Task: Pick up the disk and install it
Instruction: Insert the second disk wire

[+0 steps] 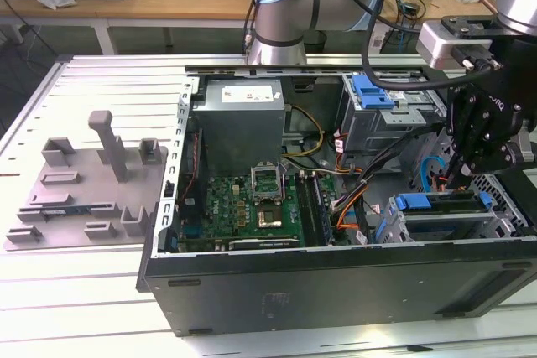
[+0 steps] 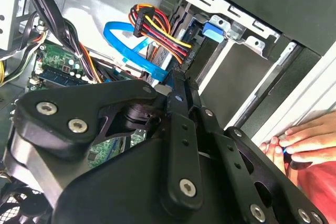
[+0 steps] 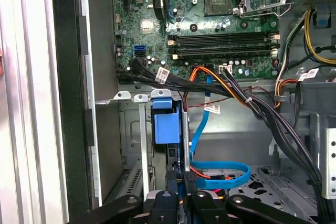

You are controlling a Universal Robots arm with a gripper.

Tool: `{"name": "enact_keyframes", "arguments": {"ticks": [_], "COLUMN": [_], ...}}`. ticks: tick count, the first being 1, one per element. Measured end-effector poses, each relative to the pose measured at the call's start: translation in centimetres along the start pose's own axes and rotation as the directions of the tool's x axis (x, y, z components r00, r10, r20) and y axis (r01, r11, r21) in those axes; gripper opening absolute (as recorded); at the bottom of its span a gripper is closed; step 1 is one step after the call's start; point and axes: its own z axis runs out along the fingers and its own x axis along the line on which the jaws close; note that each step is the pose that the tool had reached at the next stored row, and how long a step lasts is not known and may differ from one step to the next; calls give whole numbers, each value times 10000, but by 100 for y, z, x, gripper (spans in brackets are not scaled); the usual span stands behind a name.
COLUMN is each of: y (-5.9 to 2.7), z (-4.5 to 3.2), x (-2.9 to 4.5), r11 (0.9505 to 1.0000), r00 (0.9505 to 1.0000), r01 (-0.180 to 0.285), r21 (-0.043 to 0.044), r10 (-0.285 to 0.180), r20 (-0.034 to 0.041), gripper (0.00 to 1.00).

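Disk is being seen edge-on in the first wrist view, standing just beside the blue plastic latch in the drive cage at lower centre, and it is being pinched by the gripper — the claw is clamped on its edge. In the exterior view the gripper is being held at the right of the frame, above the open computer case. A person's hand is resting at the lower right of the second wrist view.
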Motion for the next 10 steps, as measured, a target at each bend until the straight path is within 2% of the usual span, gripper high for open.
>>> {"name": "enact_keyframes", "arguments": {"ticks": [6,10], "y": [0,0], "z": [0,0], "x": [0,0], "r11": [10000,10000], "r00": [10000,10000], "r01": [0,3], "r21": [-3,-79], "r10": [0,-2], "r20": [12,58], "gripper": [16,16]}}
